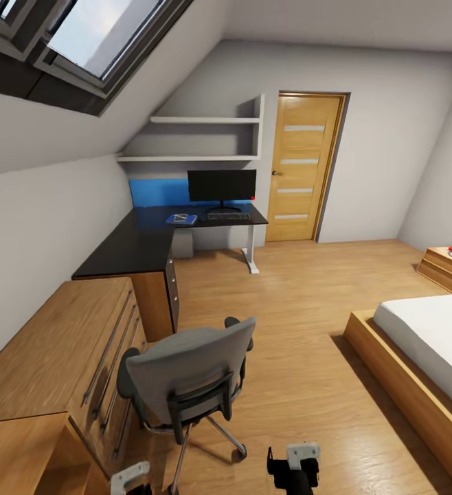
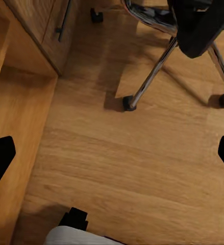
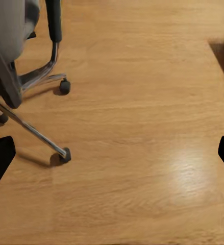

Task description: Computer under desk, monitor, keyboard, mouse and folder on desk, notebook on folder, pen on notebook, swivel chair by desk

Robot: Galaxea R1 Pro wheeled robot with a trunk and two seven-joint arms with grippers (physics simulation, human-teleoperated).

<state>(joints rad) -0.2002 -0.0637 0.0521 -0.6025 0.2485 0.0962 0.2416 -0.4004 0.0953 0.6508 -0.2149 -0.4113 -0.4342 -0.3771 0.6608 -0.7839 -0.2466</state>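
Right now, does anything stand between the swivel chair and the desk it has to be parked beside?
Nothing visible does. The swivel chair stands on open wood floor beside the light-wood cabinet, and bare floor runs from it to the desk. Both grippers, left and right, hang behind the chair.

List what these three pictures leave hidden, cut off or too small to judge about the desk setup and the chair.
- Swivel chair seat: head view, hidden behind its own backrest.
- Space under the desk: head view, too dark and far to tell what stands there.
- Small items beside the monitor: head view, too small; the keyboard and the folder are barely resolved.
- Chair base: wrist views, cut off by the picture edge.
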